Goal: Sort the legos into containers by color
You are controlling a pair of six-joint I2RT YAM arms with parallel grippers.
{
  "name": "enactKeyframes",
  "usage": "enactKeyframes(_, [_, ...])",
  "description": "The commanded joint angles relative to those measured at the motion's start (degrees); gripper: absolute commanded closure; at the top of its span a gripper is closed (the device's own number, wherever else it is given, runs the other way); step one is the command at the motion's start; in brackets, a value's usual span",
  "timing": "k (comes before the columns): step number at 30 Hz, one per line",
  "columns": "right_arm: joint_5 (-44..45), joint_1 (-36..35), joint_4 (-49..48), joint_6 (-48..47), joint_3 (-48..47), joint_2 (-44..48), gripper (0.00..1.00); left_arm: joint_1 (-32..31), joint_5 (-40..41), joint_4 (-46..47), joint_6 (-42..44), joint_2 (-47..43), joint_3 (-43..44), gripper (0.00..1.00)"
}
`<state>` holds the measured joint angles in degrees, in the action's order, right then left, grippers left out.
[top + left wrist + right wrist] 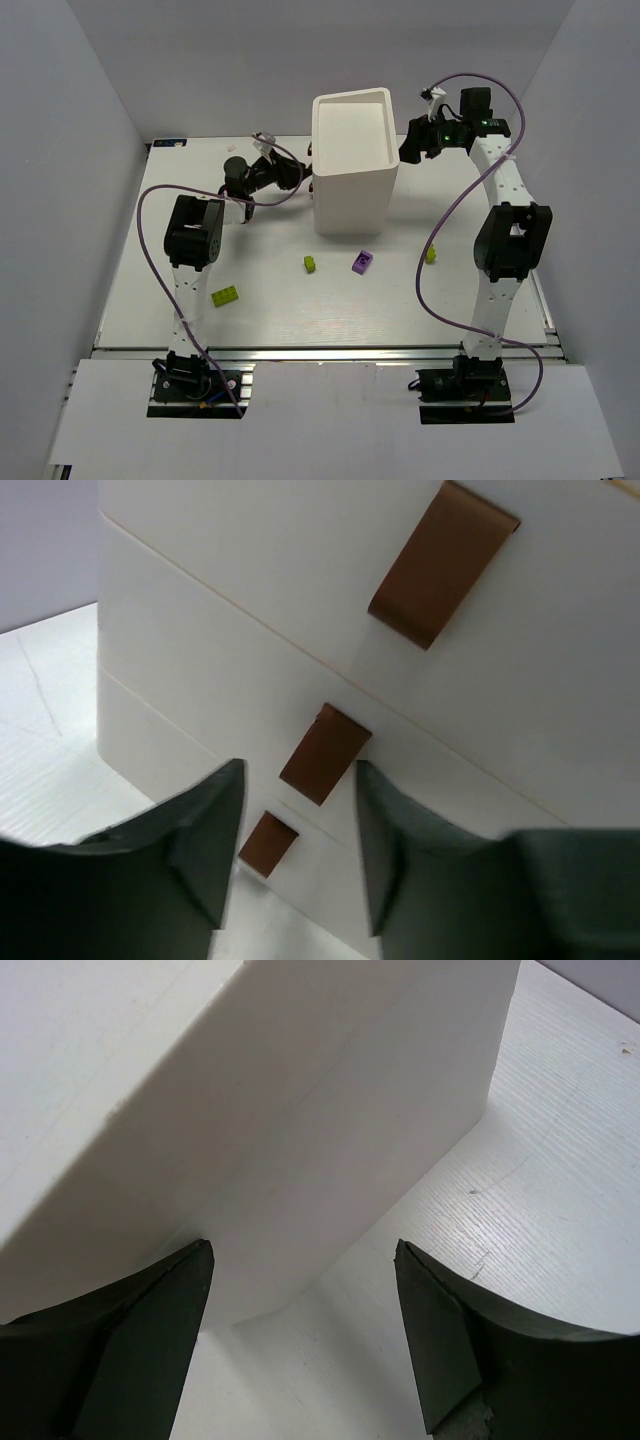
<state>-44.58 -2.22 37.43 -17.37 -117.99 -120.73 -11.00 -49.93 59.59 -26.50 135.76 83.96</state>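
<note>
**Both grippers open at the cabinet, bricks lying on the table**

The left gripper has its jaws apart. In its wrist view the middle knob sits in the gap between the two dark fingers, and I see no contact with either of them. The knob is a flat reddish-brown tab. An upper knob and a lowest knob stand in one line with it, one on each of the white drawers. Thin seams separate the drawer fronts, and all three are pushed in.

The right gripper is also open, and wide. Its camera shows only a plain white wall and one vertical edge of the cabinet, with no knobs.

The top view gives what the wrist cameras do not. The cabinet stands upright with its long axis vertical, at the far middle of the table. The left gripper is at its left side and the right gripper at its right side. So the drawer fronts face left, and the knobs just show from above.

All the bricks lie on the table in front of the cabinet, apart from each other:
- The long lime brick lies near the left arm, its long axis about left to right.
- The small lime brick and the purple brick lie near the middle.
- The last lime brick lies beside the right arm.
</note>
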Motion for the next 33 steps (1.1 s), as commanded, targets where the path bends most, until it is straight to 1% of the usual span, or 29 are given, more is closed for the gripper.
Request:
enactKeyframes(1, [-3.0, -0.2, 0.5, -0.4, -1.8, 0.1, 0.21, -1.0, -0.7, 3.6, -1.6, -0.1, 1.3, 0.46])
enactKeyframes(2, [-3.0, -0.1, 0.5, -0.4, -1.8, 0.1, 0.21, -1.0, -0.3, 4.5, -2.1, 0.0, 1.2, 0.51])
enactKeyframes(3, [-3.1, -0.2, 0.5, -0.4, -1.6, 0.2, 0.21, -1.0, -0.4, 5.2, -3.0, 0.1, 1.0, 0.6])
enactKeyframes(6, [-3.1, -0.2, 0.5, -0.1, -1.5, 0.2, 0.21, -1.0, -0.2, 6.4, -4.3, 0.4, 0.9, 0.72])
enactKeyframes(7, [-3.1, -0.1, 0.5, -0.2, -1.5, 0.2, 0.21, -1.0, -0.1, 6.3, -4.4, 0.5, 1.1, 0.82])
enactKeyframes(9, [-3.1, -0.2, 0.5, -0.1, -1.4, 0.3, 0.21, -1.0, -0.7, 5.7, -4.7, 0.6, 1.4, 0.86])
enactKeyframes(12, [-3.1, -0.1, 0.4, 0.0, -0.7, 0.8, 0.21, -1.0, -0.5, 5.4, -5.0, 0.4, 1.2, 0.99])
enactKeyframes(14, [-3.2, -0.1, 0.3, -0.1, -0.3, 0.9, 0.21, -1.0, -0.1, 7.3, -6.0, -0.1, 0.4, 1.0])
enactKeyframes(17, [-2.9, -0.2, -0.1, 0.2, 0.0, 1.2, 0.21, 0.4, -1.0, 9.8, -10.0, -0.8, -0.5, 1.0])
enactKeyframes(24, [-1.9, -0.2, -0.9, 0.7, 1.2, 1.6, 0.21, 3.8, 0.4, 5.0, -4.7, -9.1, -9.0, 1.0])
enactKeyframes(30, [-1.3, -0.2, -1.1, 1.3, 1.2, 1.6, 0.21, 6.3, 1.3, 4.7, -3.8, -13.1, -15.2, 1.0])
enactKeyframes(33, [-1.0, -0.1, -1.3, 1.5, 1.5, 1.7, 0.21, 7.7, 1.1, 3.3, -2.6, -14.2, -16.7, 1.0])
